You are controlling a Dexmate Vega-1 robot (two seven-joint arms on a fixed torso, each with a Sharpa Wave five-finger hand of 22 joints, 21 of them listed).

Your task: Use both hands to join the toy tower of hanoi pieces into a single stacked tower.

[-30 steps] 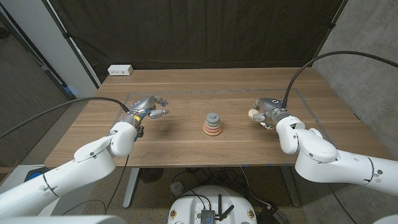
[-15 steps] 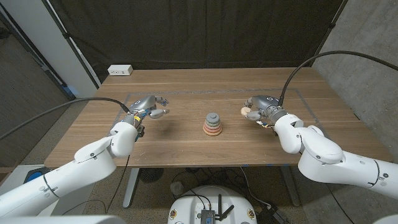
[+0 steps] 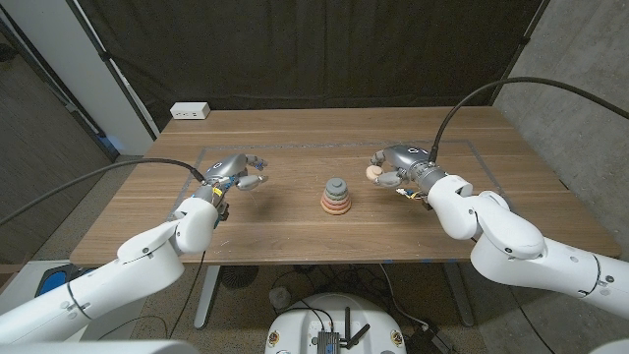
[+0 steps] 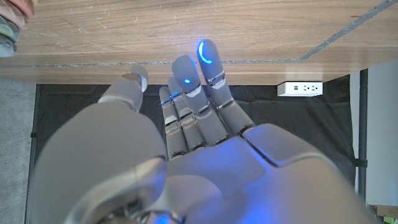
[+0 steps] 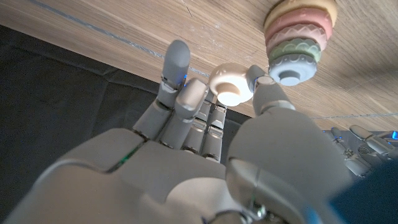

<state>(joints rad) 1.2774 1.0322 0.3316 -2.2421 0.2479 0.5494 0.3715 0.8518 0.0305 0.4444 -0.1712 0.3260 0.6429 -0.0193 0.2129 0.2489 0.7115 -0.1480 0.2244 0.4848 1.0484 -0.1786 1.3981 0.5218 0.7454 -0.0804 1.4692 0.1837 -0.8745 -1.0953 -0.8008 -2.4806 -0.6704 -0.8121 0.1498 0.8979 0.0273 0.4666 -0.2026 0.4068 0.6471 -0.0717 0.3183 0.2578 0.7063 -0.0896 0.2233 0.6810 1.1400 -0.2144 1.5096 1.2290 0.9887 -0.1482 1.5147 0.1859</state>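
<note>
fingers (image 5: pixel 186 93) of the right hand (image 3: pixel 398 162) pinch a cream ring (image 5: pixel 228 86) just beside the stacked tower (image 3: pixel 337 196) at mid-table; left hand (image 3: pixel 236 169) hovers apart, fingers loosely spread, holding nothing

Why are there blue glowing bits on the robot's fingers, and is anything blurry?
In the left wrist view, small blue lights on the left hand glow, tinting its grey shell blue; the hand looks soft, being so close. In the right wrist view, the cream ring held by the right hand is washed out bright. In the head view, the tower is sharp and evenly lit.
</note>
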